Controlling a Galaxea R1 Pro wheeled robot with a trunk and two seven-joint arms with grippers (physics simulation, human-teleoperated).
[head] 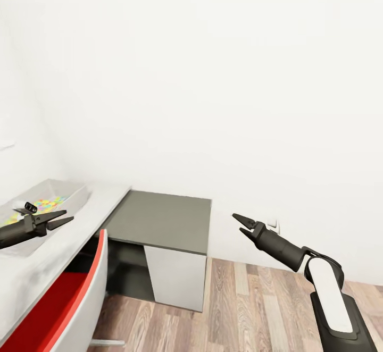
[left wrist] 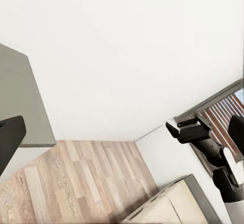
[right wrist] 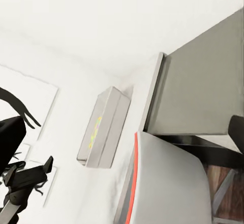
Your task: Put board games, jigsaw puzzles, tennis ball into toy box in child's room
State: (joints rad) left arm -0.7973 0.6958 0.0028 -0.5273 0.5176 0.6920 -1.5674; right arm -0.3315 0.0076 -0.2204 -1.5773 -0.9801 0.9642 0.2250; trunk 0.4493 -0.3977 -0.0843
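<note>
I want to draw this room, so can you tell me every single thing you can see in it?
toy box: one, light grey, on the light grey desk top at head view's left, against the wall.
jigsaw puzzle: multicoloured pieces showing inside the toy box; count unclear.
table: one, light grey top joined to a lower dark grey section with a white panel.
chair: one, red seat with grey shell, pushed at the desk.
floor: wood planks.
wall: white.
left gripper: black, open, in the air short of the toy box.
right gripper: black, open, empty, in the air to the right of the dark section.
</note>
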